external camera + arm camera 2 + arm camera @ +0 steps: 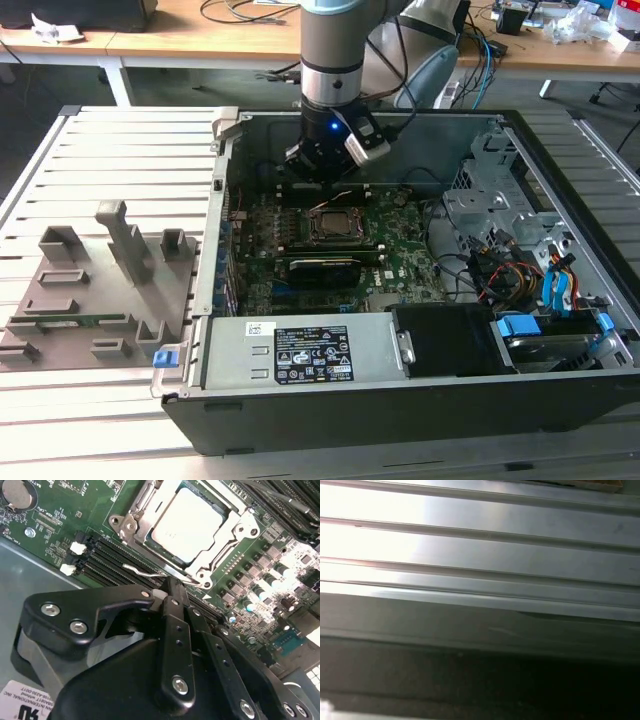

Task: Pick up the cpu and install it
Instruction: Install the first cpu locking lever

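Note:
The cpu, a silver-grey square chip, lies flat inside the metal-framed socket on the green motherboard. In the exterior view the cpu shows in the socket at the middle of the open computer case. My gripper is shut with nothing held. Its black fingertips hang just off the socket's edge, next to the thin wire lever. The exterior view has the gripper a little above the board, just behind the socket.
The case walls ring the board, with a power supply at the front and drive bays and cables on the exterior view's right. A grey plastic tray with upright blocks stands on the slatted table.

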Robot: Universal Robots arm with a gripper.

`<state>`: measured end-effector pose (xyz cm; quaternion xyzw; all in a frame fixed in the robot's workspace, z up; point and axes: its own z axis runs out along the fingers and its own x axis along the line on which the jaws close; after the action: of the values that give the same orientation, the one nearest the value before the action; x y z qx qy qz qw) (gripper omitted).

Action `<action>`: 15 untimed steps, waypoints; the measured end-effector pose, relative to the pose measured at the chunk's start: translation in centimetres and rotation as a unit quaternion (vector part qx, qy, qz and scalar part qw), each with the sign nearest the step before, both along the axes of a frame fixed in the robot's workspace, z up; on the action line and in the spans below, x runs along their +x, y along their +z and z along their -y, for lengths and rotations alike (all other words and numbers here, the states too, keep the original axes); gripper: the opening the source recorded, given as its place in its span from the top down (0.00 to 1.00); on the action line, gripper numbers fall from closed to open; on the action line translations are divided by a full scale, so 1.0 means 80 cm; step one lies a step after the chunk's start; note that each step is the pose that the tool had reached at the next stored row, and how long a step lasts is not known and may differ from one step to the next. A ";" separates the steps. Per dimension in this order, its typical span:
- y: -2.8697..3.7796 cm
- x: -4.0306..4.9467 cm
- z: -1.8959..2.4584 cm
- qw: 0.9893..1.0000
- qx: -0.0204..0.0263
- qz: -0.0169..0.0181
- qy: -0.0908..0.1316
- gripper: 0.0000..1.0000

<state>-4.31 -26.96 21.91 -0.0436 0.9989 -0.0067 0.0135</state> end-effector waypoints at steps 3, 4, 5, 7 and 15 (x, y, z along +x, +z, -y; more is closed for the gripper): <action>-0.0030 0.008 0.0001 1.000 0.000 0.000 0.000 0.89; -0.0041 0.012 0.0001 1.000 0.000 0.000 0.000 0.89; -0.0047 0.015 0.0001 1.000 0.000 0.000 0.000 0.89; -0.0058 0.019 0.0001 1.000 0.000 0.000 0.000 0.89; -0.0147 0.034 0.0002 1.000 0.000 0.000 0.000 0.89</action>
<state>-1.55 -26.98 20.73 -0.0437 0.9989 -0.0066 0.0130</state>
